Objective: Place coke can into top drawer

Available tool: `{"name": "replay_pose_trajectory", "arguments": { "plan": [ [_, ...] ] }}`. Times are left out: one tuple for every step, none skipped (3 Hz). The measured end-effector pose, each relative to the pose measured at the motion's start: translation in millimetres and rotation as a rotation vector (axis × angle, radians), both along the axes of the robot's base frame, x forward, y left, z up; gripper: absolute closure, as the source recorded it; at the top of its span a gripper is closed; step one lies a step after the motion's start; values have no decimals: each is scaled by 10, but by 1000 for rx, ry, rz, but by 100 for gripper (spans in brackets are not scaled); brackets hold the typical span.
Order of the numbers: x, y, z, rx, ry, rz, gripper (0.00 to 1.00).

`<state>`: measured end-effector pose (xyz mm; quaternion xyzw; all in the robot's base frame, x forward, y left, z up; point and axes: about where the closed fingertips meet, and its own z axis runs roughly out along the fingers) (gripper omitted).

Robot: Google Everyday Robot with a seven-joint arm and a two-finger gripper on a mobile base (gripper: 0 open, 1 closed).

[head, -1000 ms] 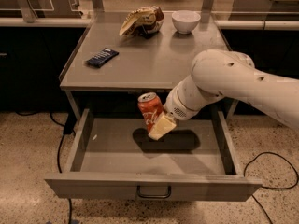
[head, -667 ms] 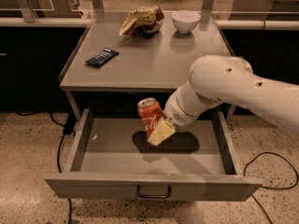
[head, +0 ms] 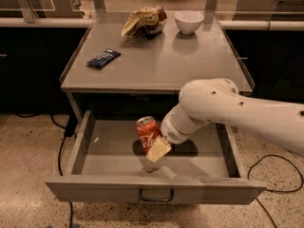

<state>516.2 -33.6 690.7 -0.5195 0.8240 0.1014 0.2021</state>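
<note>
The robot's gripper (head: 153, 143) holds the coke can (head: 147, 132). It is closed around the lower part of the can. One pale finger (head: 158, 149) shows on the near right side of the can. The other finger is hidden behind it.

The can leans a little, with its silver top tipped to the far left. It is inside the open space of the top drawer (head: 104, 191), near the middle. It seems to hang just above the drawer floor, and a dark shadow lies under it. The drawer is pulled out toward the near side, and its loop handle (head: 156, 195) sits in the middle of the front panel. The big white arm (head: 223, 108) reaches in from the right.

The can is probably light, though it is not clear if it is full or empty. Its metal wall is thin, so a hard squeeze could dent it. Its side is smooth and round, so it could slip or turn in a loose hold. The best place to hold it is around the middle of its side, not by the top rim.

On the table (head: 161, 65) above, a dark blue snack bar (head: 103, 58) lies to the left. A crumpled bag (head: 144, 22) and a white bowl (head: 189, 21) sit at the far edge.
</note>
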Motion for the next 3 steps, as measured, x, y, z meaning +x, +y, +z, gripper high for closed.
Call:
{"name": "replay_pose_trajectory", "arguments": {
  "plan": [
    [35, 109, -441, -41, 48, 8, 100],
    [193, 154, -759, -47, 51, -25, 100],
    [193, 154, -759, -47, 51, -25, 100]
  ]
}}
